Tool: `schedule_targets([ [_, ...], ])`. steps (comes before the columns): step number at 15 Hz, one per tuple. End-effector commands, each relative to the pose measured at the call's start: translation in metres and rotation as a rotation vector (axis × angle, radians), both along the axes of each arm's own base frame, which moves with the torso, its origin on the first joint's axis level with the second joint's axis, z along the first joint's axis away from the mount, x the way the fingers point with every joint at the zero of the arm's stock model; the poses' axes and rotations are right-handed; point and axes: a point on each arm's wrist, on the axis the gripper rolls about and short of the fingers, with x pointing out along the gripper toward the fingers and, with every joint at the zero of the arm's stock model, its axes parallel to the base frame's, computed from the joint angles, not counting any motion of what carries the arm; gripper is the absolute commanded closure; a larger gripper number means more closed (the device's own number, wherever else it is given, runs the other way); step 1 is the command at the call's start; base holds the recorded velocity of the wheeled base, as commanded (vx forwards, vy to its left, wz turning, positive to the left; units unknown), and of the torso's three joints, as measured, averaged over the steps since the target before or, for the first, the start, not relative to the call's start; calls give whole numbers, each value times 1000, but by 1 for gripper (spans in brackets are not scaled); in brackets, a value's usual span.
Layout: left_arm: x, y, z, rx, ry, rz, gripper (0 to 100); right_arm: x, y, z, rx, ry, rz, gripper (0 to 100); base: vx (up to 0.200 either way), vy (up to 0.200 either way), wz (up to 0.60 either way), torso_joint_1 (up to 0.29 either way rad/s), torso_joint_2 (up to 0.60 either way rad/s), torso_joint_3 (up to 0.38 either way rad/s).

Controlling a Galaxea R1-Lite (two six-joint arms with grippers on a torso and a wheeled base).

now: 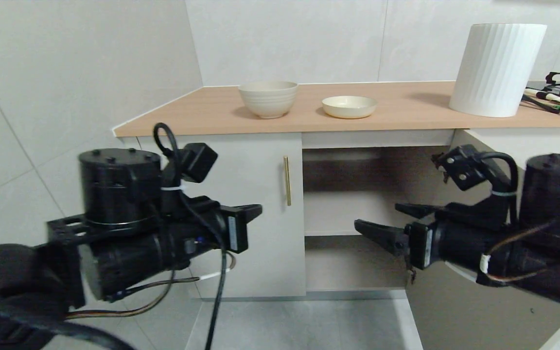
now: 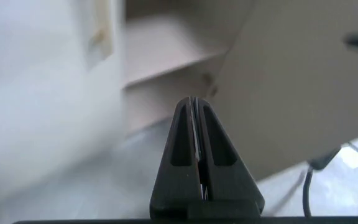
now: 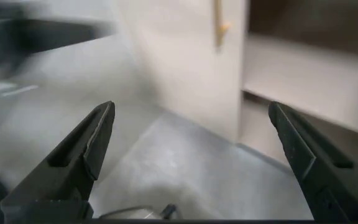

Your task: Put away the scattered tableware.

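A cream ribbed bowl (image 1: 268,98) and a shallow cream dish (image 1: 349,106) stand side by side on the wooden countertop (image 1: 212,114). Below them the cabinet's right side stands open, showing a shelf (image 1: 343,214). My left gripper (image 1: 255,210) hangs low in front of the closed left cabinet door, fingers pressed together with nothing held (image 2: 194,109). My right gripper (image 1: 377,219) is at the same height before the open compartment, fingers wide apart and empty (image 3: 191,118).
A tall white ribbed canister (image 1: 498,69) stands on the counter at the right, with several utensils (image 1: 557,97) beside it. The closed door carries a brass handle (image 1: 287,180). The opened right door (image 1: 469,301) sits under my right arm. Grey floor lies below.
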Motion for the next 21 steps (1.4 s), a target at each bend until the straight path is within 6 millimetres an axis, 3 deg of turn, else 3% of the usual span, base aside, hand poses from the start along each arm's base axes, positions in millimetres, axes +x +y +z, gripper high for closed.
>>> schedule_targets([
  [1, -52, 59, 48, -26, -51, 106, 100, 39, 12, 36, -88, 62, -72, 0, 0, 0, 0, 0, 0, 0],
  [3, -54, 74, 49, -21, -32, 156, 100, 47, 12, 46, -90, 72, -89, 0, 0, 0, 0, 0, 0, 0],
  [5, -48, 83, 46, -37, -8, 187, 100, 45, 9, 30, -90, 138, -112, 0, 0, 0, 0, 0, 0, 0],
  [6, -47, 83, 45, -38, -3, 183, 0, 43, 7, 31, -85, 136, -108, 0, 0, 0, 0, 0, 0, 0],
  [15, -42, 94, 53, -81, -55, 250, 0, 10, -16, 63, -57, 103, -106, 0, 0, 0, 0, 0, 0, 0],
  [18, -40, 97, 52, -75, -48, 263, 0, 10, -16, 63, -63, 108, -105, 0, 0, 0, 0, 0, 0, 0],
  [21, -34, 106, 53, -80, -43, 297, 0, 10, -15, 61, -67, 115, -104, 0, 200, 0, 0, 2, 2, 1],
])
